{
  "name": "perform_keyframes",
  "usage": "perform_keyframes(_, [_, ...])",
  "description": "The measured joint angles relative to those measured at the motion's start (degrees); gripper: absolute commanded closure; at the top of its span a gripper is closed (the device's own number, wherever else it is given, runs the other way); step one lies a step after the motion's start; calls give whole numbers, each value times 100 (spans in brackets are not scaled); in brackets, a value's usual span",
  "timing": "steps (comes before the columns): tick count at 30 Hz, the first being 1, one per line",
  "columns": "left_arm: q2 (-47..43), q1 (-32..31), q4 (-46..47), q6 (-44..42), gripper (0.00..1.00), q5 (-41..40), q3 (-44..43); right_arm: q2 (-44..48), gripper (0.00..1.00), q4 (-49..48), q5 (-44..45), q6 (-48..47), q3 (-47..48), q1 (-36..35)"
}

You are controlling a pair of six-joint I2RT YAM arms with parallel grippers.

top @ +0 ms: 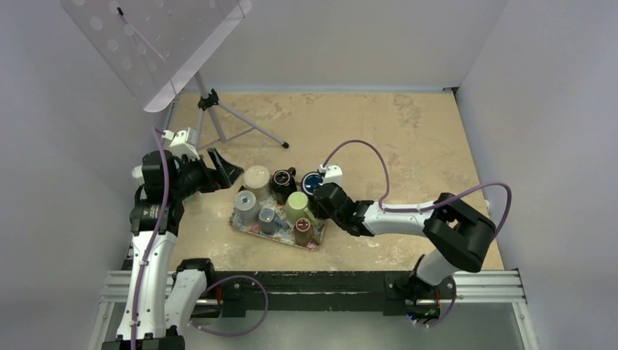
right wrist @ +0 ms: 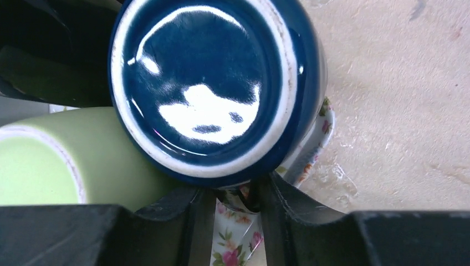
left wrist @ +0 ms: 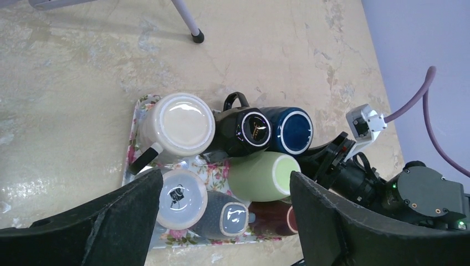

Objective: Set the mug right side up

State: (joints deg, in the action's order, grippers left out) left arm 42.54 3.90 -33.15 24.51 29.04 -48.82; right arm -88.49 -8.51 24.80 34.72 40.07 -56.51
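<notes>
Enclosing mottled tan tabletop [top: 408, 131], pale walls [top: 557, 102]

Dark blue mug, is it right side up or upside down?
Upside down: the dark blue mug shows the camera its glossy base ringed by a pale foot ring, and no opening is visible.

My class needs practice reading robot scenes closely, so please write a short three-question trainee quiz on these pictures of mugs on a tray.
1. True or false: the right wrist view shows the base of the dark blue glazed ceramic mug, not its opening.
2. What lies beside that mug in the same view? A) a light green matte ceramic mug B) a red plastic bowl C) a steel spoon
3. Fill in: the left claw, facing the flowered rectangular tray, has its jaws ____.
Key: 1 true; 2 A; 3 open.
</notes>
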Motion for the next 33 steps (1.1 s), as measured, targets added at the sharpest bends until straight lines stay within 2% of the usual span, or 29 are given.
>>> perform_keyframes(2, [-11, -13, -9, -2, 18, -13, 0, -81, 77, 17, -9, 57, 33, -7])
perform_keyframes(5, [-44, -42, -37, -2, 23, -2, 37, -42, 100, 2, -22, 120, 33, -59])
perform_keyframes(9, [-48, -85, -39, 15, 32, 127, 103, -7, 100, 144, -2, 195, 140, -63])
perform_keyframes(13, [-50, -168, 4, 72, 32, 444, 107, 105, 100, 505, -31, 243, 245, -44])
perform_keyframes(18, [52, -317, 313, 308, 32, 1058, 107, 1145, 100, 940, -358, 339, 118, 190])
perform_keyframes(22, [382, -684, 769, 782, 27, 1366, 111, 2498, 100, 487, -1285, 466, -199, 962])
perform_keyframes(26, [1054, -1266, 1521, 1537, 20, 1600, 42, 3294, 100, -68, -2059, 654, -358, 1591])
perform_keyframes(33, [2688, -2020, 2712, 2693, 17, 2055, -1102, 3283, 100, -1526, -3628, 1419, -367, 1956])
